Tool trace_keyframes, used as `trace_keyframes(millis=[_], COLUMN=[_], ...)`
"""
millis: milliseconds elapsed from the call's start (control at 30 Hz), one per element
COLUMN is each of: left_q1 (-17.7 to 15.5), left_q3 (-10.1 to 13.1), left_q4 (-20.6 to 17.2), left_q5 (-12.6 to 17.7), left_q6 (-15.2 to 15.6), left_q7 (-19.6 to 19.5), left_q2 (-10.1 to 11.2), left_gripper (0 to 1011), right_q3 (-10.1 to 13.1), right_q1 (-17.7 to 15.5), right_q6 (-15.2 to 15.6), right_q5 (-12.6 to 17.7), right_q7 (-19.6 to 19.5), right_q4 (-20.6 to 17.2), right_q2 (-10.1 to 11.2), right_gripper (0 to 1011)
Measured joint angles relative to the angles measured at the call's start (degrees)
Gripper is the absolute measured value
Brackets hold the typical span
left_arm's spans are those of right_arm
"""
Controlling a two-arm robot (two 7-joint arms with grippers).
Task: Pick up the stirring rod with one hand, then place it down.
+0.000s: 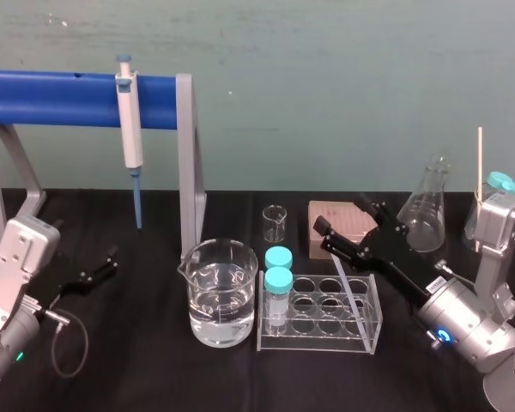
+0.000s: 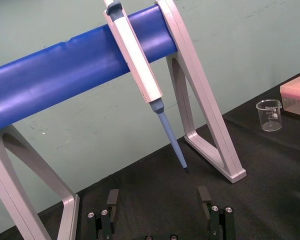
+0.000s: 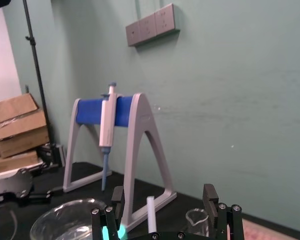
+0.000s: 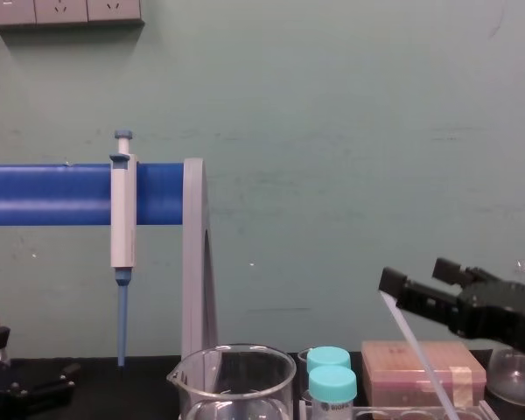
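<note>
The stirring rod point(image 1: 348, 290) is a thin whitish rod leaning in the clear test tube rack point(image 1: 319, 342), with its lower end in a right-hand cell. My right gripper point(image 1: 348, 225) hovers at the rod's upper end. In the right wrist view the rod point(image 3: 151, 215) stands between the spread fingers point(image 3: 210, 196) of the right gripper point(image 3: 163, 200) and touches neither. The chest view shows the rod point(image 4: 420, 354) slanting down from the right gripper point(image 4: 418, 278). My left gripper point(image 1: 103, 266) rests open on the table at the left, as the left wrist view shows point(image 2: 158, 200).
A beaker of water point(image 1: 221, 292) stands left of the rack, which holds two teal-capped tubes point(image 1: 278, 276). Behind are a small beaker point(image 1: 275, 221), a pink tip box point(image 1: 339, 225) and a conical flask point(image 1: 427, 210). A pipette point(image 1: 130, 129) hangs on the blue stand point(image 1: 69, 99).
</note>
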Motion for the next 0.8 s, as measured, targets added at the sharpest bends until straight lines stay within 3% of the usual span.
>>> trace_keyframes(millis=[467,800], left_q1=[0.0,0.0], left_q3=[0.0,0.0], left_q4=[0.0,0.0], left_q5=[0.0,0.0], left_q6=[0.0,0.0], left_q7=[0.0,0.0], left_q2=[0.0,0.0], left_gripper=[1000,1000], right_q3=[3.1,7.8], right_q1=[-2.0,-8.2], right_q6=[-3.2,2.4], right_q5=[-1.2,-1.0], right_q7=[-4.4,-10.5], right_q4=[-5.1,-11.4], right_q2=[-0.4,0.7], right_gripper=[1000,1000])
